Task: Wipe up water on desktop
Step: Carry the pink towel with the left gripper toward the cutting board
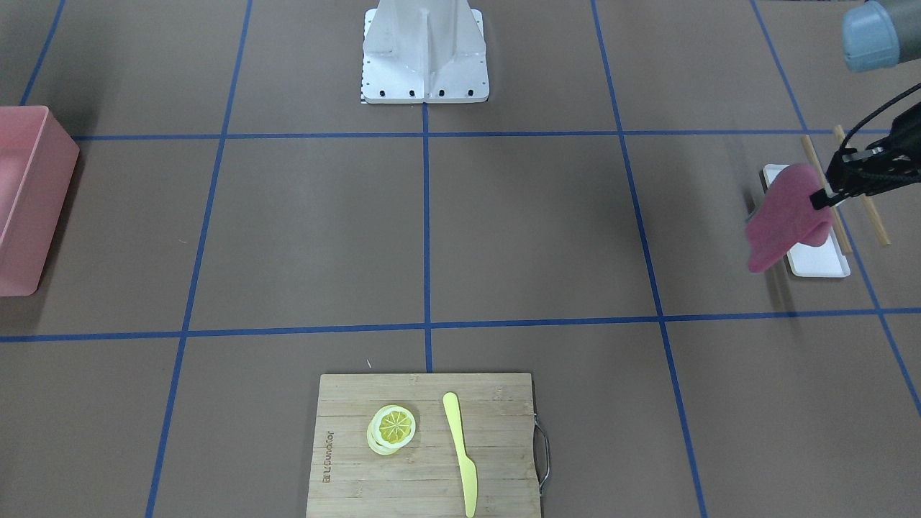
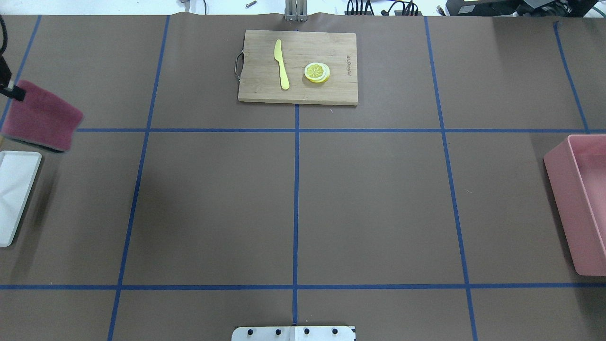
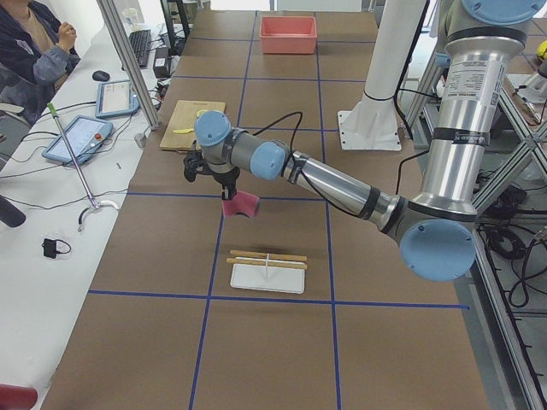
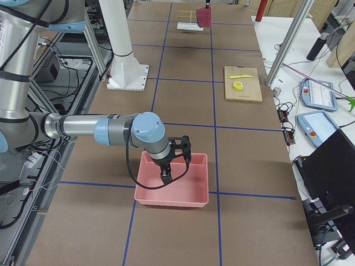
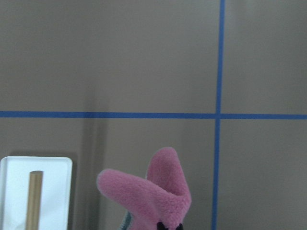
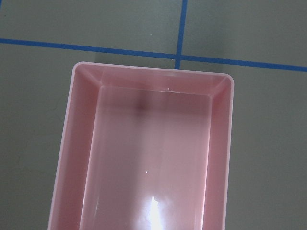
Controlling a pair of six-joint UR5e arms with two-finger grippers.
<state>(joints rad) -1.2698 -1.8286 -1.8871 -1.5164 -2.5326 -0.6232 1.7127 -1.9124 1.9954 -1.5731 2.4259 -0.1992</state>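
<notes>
While the left arm reaches out over its end of the table, the brown tabletop (image 2: 369, 203), crossed by blue tape into big squares, lies directly beneath the left hand (image 1: 822, 199), with wide middle squares of brown surface stretching away from it toward the robot's right. At that far right end sits a pink bin (image 2: 580, 203), partly cut off by the overhead view's edge; the right hand (image 4: 169, 166) hangs over its inside, and whether its fingers stand apart or together cannot be told. A bamboo cutting board (image 2: 326, 92) lies close to the tabletop's edge opposite the robot base (image 1: 424, 57), lying across the central tape line. Near the left end a white tray (image 1: 820, 262) rests flat, with a pair of wooden sticks (image 1: 863, 194) laid along it. The left hand is clamped on the upper corner of a pink cloth (image 1: 784, 216), which hangs folded in the air above the tabletop just beyond the tray's end, its shadow on the brown surface below. On the board a yellow knife (image 2: 281, 66) lies beside stacked lemon slices (image 2: 317, 72), the two apart.
</notes>
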